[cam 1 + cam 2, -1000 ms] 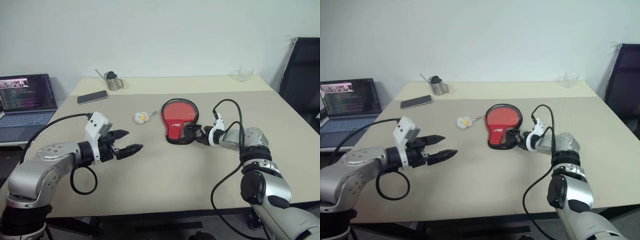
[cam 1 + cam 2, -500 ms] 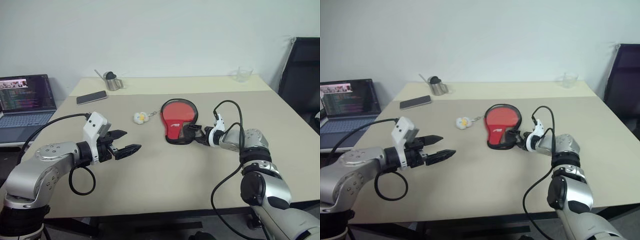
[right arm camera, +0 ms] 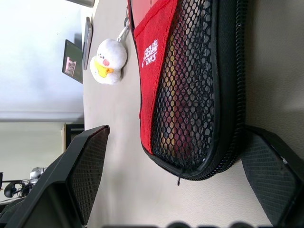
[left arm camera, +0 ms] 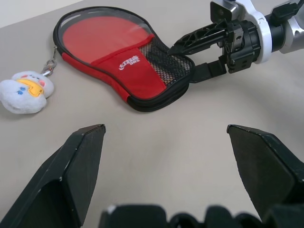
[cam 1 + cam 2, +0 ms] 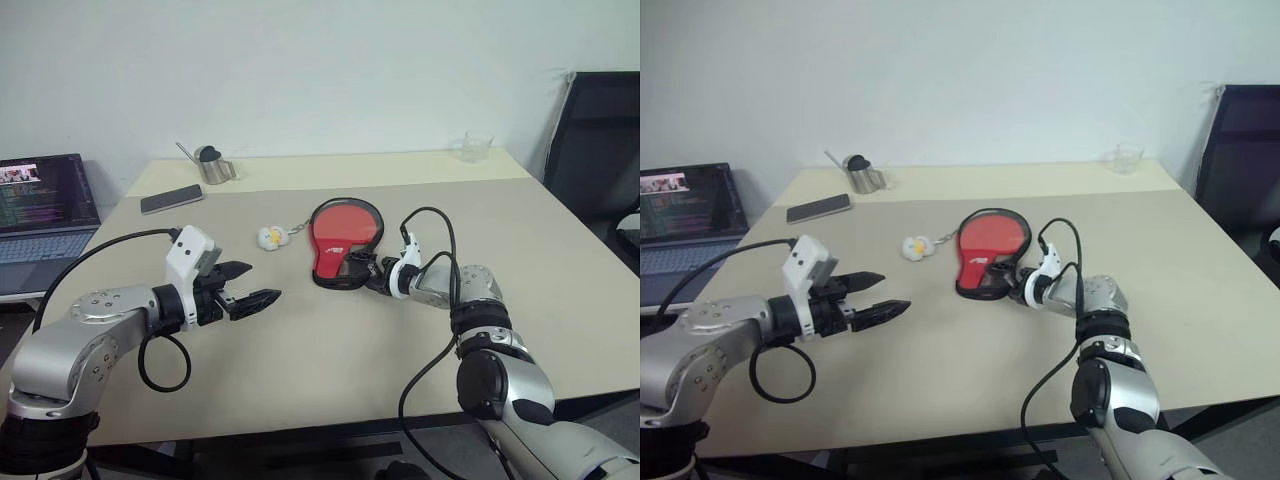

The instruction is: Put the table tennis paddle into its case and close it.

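Observation:
The case (image 5: 340, 235) lies flat mid-table, red with black trim, a black mesh pocket (image 3: 190, 85) and a white logo. A white fluffy charm (image 5: 268, 237) hangs from its round end. Something light and red shows behind the mesh; I cannot tell whether it is the table tennis paddle. My right gripper (image 5: 365, 272) is open at the case's narrow end, with one finger over the mesh and the other beside the edge (image 4: 183, 64). My left gripper (image 5: 262, 283) hovers open and holds nothing, to the left of the case and well short of it.
The beige table (image 5: 330, 350) carries a phone (image 5: 171, 199) and a metal cup (image 5: 212, 168) at the back left, and a clear glass (image 5: 477, 147) at the back right. A laptop (image 5: 40, 205) stands off the left side. A black chair (image 5: 595, 140) stands to the right.
The whole picture has shifted with the camera. My right gripper has edged left, closer onto the case's narrow end. The left gripper and the case have stayed put.

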Controlling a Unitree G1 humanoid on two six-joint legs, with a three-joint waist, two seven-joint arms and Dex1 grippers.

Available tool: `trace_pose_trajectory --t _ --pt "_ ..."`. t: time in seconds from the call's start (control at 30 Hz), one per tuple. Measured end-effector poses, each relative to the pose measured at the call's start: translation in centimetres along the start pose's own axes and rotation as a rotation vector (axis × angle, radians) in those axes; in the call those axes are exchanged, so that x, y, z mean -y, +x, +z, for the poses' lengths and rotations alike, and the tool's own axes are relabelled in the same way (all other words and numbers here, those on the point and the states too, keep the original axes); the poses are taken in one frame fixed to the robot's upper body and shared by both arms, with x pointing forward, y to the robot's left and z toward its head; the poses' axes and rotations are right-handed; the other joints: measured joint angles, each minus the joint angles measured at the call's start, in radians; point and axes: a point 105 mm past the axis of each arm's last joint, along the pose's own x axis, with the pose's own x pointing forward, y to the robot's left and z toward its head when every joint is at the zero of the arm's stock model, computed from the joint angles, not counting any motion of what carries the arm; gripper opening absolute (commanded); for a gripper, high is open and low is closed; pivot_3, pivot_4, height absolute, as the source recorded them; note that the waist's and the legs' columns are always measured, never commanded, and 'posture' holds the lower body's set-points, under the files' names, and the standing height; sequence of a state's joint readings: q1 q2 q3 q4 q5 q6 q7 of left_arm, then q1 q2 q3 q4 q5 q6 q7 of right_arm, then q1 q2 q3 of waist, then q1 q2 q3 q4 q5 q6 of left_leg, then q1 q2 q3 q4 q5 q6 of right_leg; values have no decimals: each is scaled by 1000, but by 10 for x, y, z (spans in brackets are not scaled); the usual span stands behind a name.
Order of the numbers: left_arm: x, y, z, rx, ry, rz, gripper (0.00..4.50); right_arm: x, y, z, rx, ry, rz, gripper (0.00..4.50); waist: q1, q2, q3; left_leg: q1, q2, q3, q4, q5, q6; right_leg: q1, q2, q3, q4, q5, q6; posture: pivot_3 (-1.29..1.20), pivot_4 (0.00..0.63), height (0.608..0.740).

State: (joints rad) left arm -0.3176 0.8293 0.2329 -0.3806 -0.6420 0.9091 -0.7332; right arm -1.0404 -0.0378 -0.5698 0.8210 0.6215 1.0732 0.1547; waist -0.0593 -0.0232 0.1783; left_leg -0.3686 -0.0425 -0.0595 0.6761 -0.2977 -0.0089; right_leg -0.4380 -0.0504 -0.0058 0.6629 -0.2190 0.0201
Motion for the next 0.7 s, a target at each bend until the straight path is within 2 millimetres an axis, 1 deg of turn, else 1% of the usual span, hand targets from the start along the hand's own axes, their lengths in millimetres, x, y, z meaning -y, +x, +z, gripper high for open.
trace_pose_trajectory --t 0.03,0.07,0.13,0.2,0.4,0.5,0.7 --pt "0 0 0 0 0 1 4473 0 0 0 2 1 -1 4500 0 0 0 0 0 0 0 0 0 0 0 0 0 0 0 0 150 740" --pt "0 0 0 0 0 1 4497 0 0 0 4 2 -1 4319 0 0 0 0 0 0 0 0 0 0 0 0 0 0 0 0 150 740" --pt "0 0 0 0 0 2 4500 1 1 0 6 4 -9 3852 0 0 0 0 0 0 0 0 0 0 0 0 0 0 0 0 150 740" --pt "0 0 0 0 0 2 4500 4 2 -2 5 7 -19 3263 1 0 0 0 0 0 0 0 0 0 0 0 0 0 0 0 150 740" --pt "0 0 0 0 1 3 4500 7 2 -3 5 10 -38 1045 2 0 0 0 0 0 -1 0 0 0 0 0 -1 0 0 0 150 740" --pt "0 0 0 1 1 3 4500 8 3 -3 10 9 -44 22 2 0 0 0 0 0 -1 0 0 0 0 0 -1 0 0 0 150 740" --pt "-1 0 1 1 3 5 4500 8 3 -3 12 6 -51 5 2 0 0 0 0 0 -1 0 0 0 0 0 -1 0 0 0 150 740"
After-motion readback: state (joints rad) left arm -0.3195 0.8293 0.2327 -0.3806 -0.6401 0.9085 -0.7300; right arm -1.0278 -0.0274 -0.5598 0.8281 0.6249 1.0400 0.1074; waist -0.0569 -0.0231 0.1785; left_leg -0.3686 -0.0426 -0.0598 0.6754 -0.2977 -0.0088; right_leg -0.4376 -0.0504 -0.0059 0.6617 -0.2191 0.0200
